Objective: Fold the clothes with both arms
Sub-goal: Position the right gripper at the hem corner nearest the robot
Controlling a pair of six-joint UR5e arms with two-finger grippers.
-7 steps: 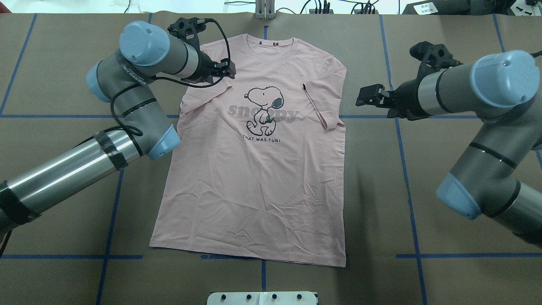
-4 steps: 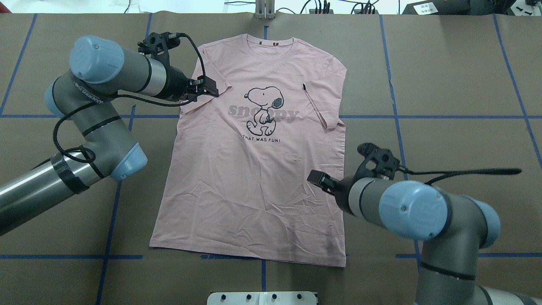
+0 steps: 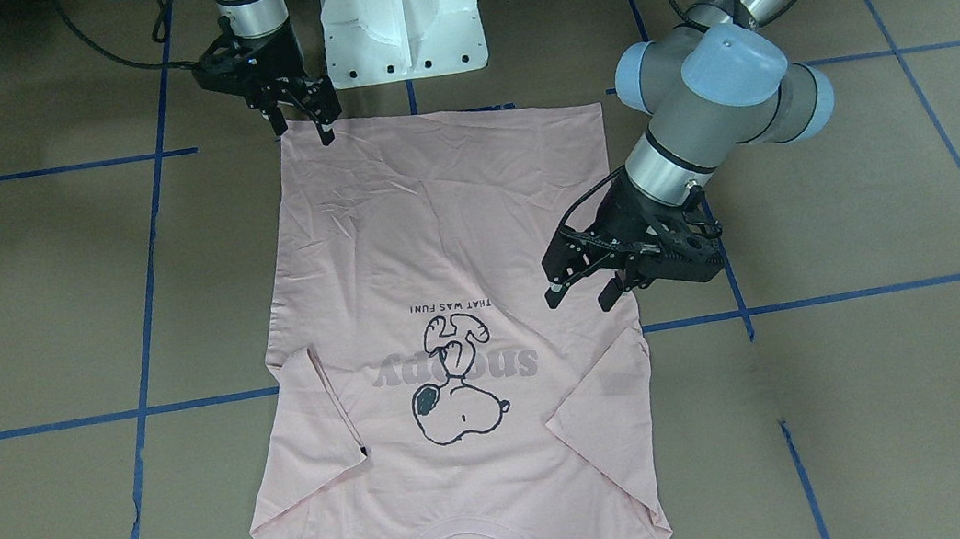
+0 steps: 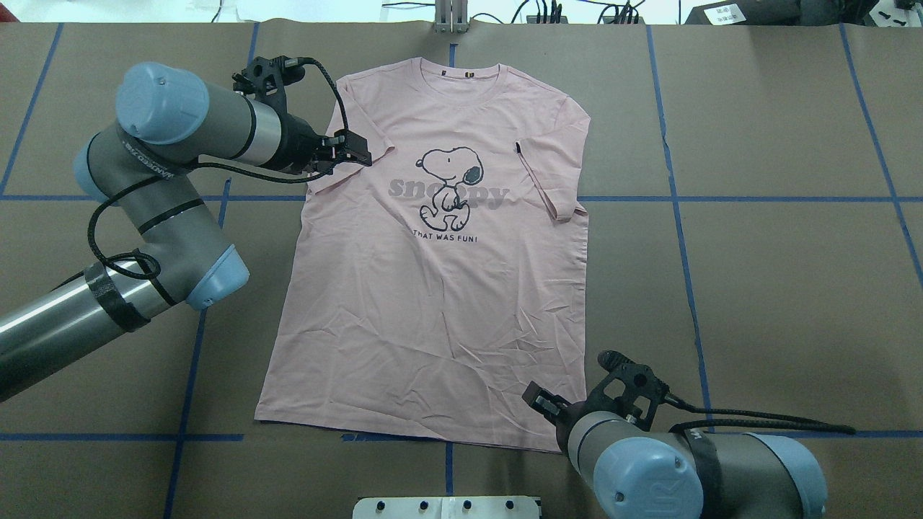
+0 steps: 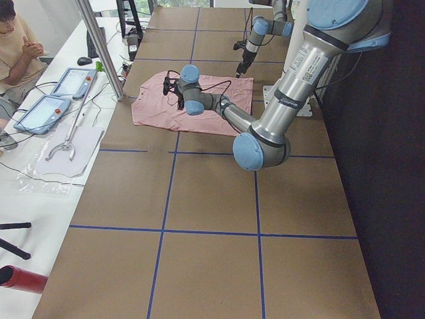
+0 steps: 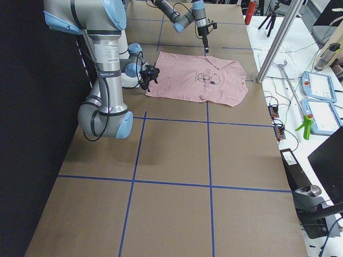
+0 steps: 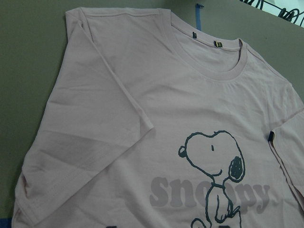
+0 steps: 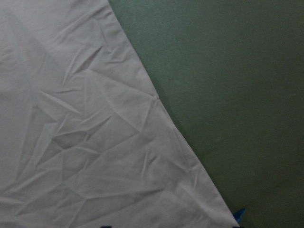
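The T-shirt (image 4: 440, 288) lies flat, print up, on the taped table (image 4: 779, 274), its hem near the white pedestal base (image 3: 400, 11); the front-facing view shows the left gripper (image 3: 579, 299) over one sleeve and the right gripper (image 3: 301, 133) over a hem corner, both with fingers spread and empty, a detail the overhead view leaves unclear.

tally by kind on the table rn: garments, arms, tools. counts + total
T-shirt: 1
Arms: 2 (left arm, right arm)
Tools: 2 (left tool, right tool, both open)
Total: 5
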